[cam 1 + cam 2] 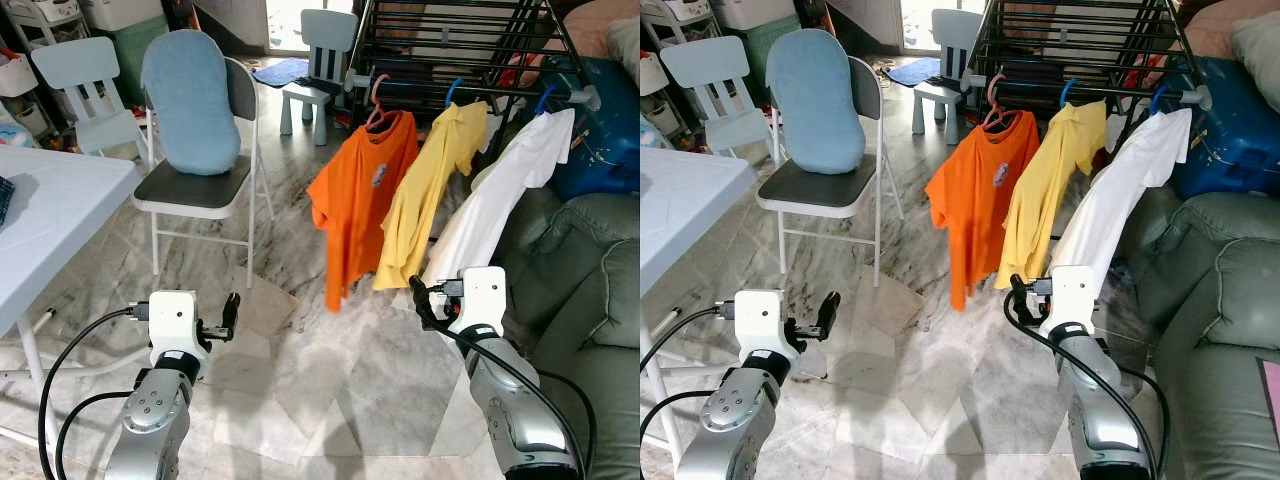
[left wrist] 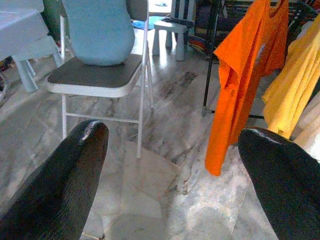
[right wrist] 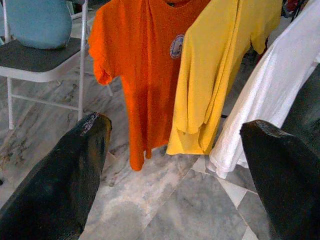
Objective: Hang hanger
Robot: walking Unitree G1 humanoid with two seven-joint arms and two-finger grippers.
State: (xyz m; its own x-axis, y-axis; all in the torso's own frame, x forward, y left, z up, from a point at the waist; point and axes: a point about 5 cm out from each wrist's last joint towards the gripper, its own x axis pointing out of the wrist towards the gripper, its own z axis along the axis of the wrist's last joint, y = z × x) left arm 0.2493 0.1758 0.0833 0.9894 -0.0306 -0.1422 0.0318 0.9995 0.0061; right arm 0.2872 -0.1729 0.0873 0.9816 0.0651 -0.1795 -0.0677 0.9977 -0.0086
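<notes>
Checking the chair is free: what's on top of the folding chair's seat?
A light blue cushion stands on the folding chair, leaning against its backrest. The seat in front of it is bare.

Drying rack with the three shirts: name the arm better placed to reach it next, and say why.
Right, probably. The right gripper is open, in front of the yellow shirt and white shirt; the left gripper, also open, sits nearer the folding chair.

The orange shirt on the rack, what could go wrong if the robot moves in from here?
The orange shirt hangs tilted on a pink hanger; a brush from either open gripper might knock it off. The yellow shirt and white shirt hang close beside it, so the black fingers could snag cloth.
</notes>
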